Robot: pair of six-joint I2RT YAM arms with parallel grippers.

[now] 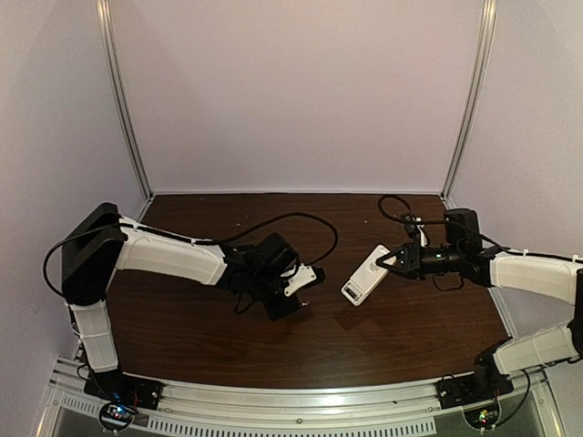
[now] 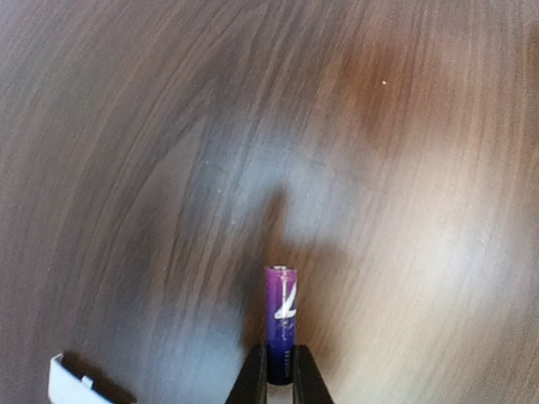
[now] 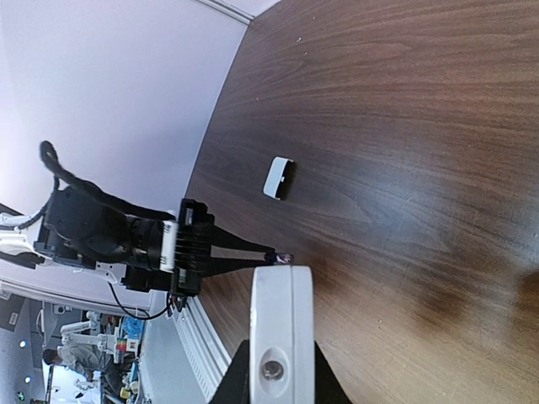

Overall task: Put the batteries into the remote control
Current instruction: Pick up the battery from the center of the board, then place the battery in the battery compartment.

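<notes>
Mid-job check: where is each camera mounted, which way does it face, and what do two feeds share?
Top external: above and behind the bases, looking down on the table; left arm and right arm both show.
Left wrist: on the left gripper, facing the tabletop; its fingers pinch a battery.
Right wrist: behind the right gripper, looking along the table at the left arm; its fingers hold the remote control edge-on.
Shared: top and right wrist both show the left gripper and remote control.

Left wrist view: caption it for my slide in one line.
Left hand grips one purple battery by its end, against the dark wood table.
</notes>
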